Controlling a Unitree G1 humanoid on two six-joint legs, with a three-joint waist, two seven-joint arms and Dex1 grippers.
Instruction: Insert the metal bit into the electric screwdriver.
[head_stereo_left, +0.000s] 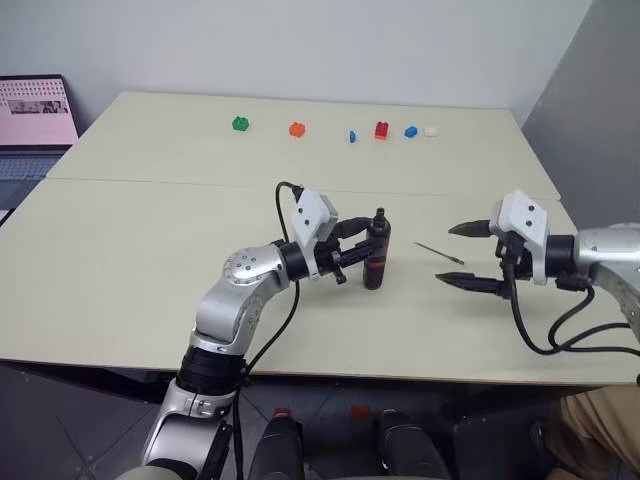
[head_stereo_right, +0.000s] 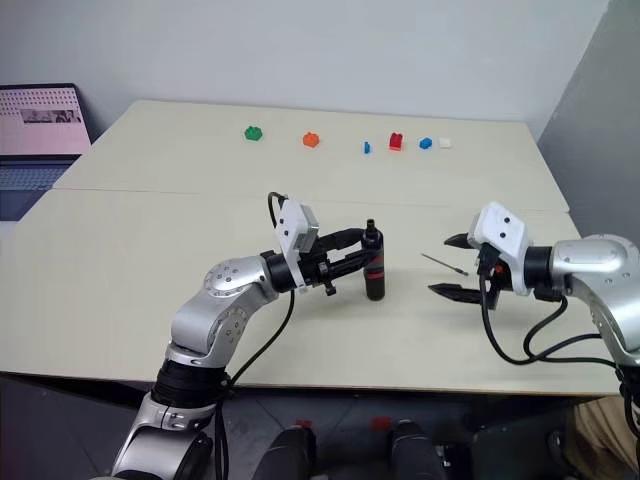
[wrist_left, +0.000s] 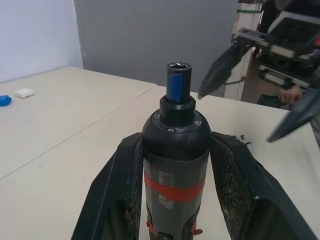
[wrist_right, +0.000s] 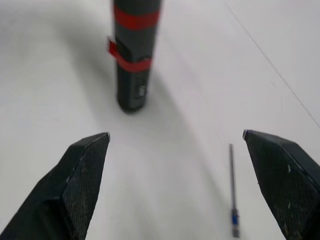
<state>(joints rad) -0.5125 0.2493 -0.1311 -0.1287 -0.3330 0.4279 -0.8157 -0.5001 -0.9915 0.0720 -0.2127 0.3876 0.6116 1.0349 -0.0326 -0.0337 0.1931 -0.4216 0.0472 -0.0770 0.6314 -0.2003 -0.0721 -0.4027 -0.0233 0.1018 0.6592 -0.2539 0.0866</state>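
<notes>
Pale matte desk (head_stereo_left: 150, 250) spans the scene, with bare room around the tools. Left pincer (head_stereo_left: 362, 243) pinches the upright black screwdriver (head_stereo_left: 376, 262), red-banded, hex socket on top, label unreadable. Thin grey bit (head_stereo_left: 440, 252) lies flat just beside it, near the right pincer (head_stereo_left: 462, 256), whose black fingers are spread.

This looks like a plain work room or lab. Two big pale tables (head_stereo_left: 150, 250) stand pushed together by bare walls (head_stereo_left: 300, 45), with a laptop (head_stereo_left: 30, 135) at one side.
</notes>
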